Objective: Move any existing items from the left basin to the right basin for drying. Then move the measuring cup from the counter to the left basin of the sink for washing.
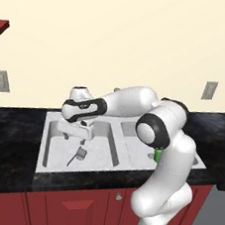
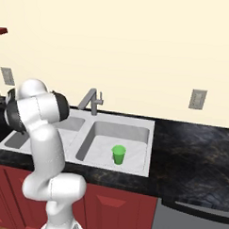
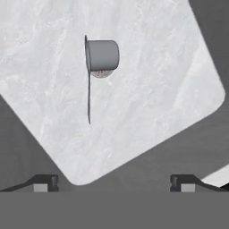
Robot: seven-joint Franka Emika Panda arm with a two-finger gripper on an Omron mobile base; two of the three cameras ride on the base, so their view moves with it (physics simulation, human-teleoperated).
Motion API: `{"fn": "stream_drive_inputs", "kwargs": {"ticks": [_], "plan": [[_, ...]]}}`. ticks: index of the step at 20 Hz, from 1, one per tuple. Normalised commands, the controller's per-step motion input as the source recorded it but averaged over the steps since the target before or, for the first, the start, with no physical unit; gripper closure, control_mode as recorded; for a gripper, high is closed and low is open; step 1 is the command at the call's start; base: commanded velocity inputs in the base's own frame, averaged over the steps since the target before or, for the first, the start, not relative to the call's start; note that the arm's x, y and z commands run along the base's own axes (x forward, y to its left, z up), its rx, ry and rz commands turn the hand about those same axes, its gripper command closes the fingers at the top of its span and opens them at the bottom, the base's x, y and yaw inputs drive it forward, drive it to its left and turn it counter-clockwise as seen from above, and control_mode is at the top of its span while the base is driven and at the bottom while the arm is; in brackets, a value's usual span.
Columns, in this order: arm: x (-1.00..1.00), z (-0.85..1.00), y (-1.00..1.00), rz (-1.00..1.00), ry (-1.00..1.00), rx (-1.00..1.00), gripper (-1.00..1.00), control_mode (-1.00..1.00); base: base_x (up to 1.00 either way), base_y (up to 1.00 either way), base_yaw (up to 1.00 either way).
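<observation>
The measuring cup lies on its side on the floor of the left basin, its thin dark handle stretched flat along the steel and its mouth toward the handle end; in the hand view we see it just over the round drain, with bare basin floor on every side of it. Our gripper hangs above this basin with nothing between the fingers, which stand wide apart and well clear of the cup. The green tumbler stands upright in the right basin, near its front wall, and apart from the walls on either side. A central divider splits the sink into its two bowls, and the grey faucet rises behind it at the back rim. Around the sink runs the black speckled countertop, bare to the right, with red cabinets below its front edge. Our arm reaches from the right across the divider, its elbow over the right basin in the left base view
</observation>
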Motion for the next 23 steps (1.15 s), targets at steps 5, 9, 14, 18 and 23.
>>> {"fn": "stream_drive_inputs", "kwargs": {"ticks": [5,9,14,18,23], "plan": [[-0.23,0.47,0.0,-0.07,0.0,0.0,-1.0,-1.0,0.0,0.0,0.0],[-0.61,0.41,0.0,-0.07,-0.01,0.0,-1.0,-1.0,0.0,0.0,0.0],[-0.8,0.39,0.0,-0.06,-0.03,0.0,-1.0,-1.0,0.0,0.0,0.0],[-0.86,0.41,0.0,-0.07,-0.04,0.0,-1.0,-1.0,0.0,0.0,0.0],[-0.85,0.43,0.0,-0.07,-0.06,-0.01,-1.0,-1.0,0.0,0.0,0.0]]}}
